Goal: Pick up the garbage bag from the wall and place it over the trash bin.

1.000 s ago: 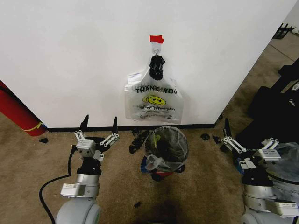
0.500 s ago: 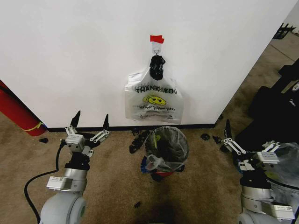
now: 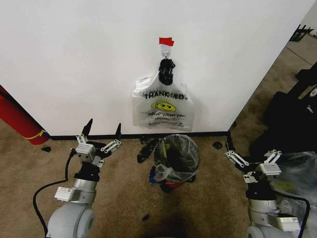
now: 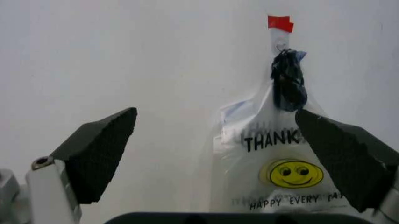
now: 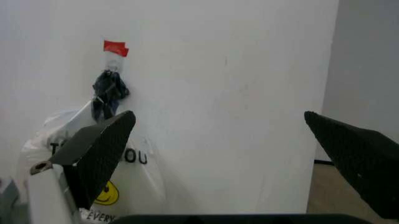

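Note:
The black wire-mesh trash bin (image 3: 173,185) with a red base stands on the carpet below the wall (image 3: 74,59). A see-through garbage bag (image 3: 165,171) with blue patches and a yellow print sits in the bin and drapes over its rim. On the wall's hook under red tape (image 3: 166,41) hang a dark bunch (image 3: 167,71) and a white "THANK YOU" smiley bag (image 3: 163,106). My left gripper (image 3: 104,130) is open, low and left of the bin, facing the wall. It frames the smiley bag (image 4: 281,172) between its fingers (image 4: 100,154). My right gripper (image 3: 251,151) is open, right of the bin.
A long red cylinder (image 3: 17,121) leans at the far left. Small black pieces (image 3: 146,148) lie by the baseboard behind the bin. A heap of clear plastic (image 3: 297,173) and black gear (image 3: 292,119) crowd the right side. A black cable (image 3: 49,188) trails from my left arm.
My left gripper swung left and back a little toward the bin. My right gripper shifted left and turned, its fingers still spread wide. The bags and bin have not moved.

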Robot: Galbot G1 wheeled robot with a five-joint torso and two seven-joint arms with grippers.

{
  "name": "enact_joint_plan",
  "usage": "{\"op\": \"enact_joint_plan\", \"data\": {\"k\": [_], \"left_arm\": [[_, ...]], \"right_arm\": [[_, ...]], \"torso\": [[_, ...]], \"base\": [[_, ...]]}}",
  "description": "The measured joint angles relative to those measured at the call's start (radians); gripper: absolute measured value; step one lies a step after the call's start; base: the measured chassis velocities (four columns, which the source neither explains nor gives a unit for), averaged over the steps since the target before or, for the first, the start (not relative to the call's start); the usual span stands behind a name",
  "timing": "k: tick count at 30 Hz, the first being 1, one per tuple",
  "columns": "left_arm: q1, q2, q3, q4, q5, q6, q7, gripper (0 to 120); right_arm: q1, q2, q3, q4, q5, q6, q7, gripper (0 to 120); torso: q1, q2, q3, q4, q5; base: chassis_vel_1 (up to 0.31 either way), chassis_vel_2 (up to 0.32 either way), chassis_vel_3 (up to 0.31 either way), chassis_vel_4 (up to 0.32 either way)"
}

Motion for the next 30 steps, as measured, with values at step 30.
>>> {"op": "enact_joint_plan", "data": {"k": [30], "left_arm": [[0.027, -0.005, 0.032, 0.005, 0.028, 0.005, -0.028, 100]], "right_arm": [[-0.012, 0.001, -0.035, -0.025, -0.081, 0.059, 0.041, 100]], "torso": [[0.000, 0.000, 0.000, 0.0000, -0.0001]], "base": [[0.000, 0.000, 0.000, 0.000]]}}
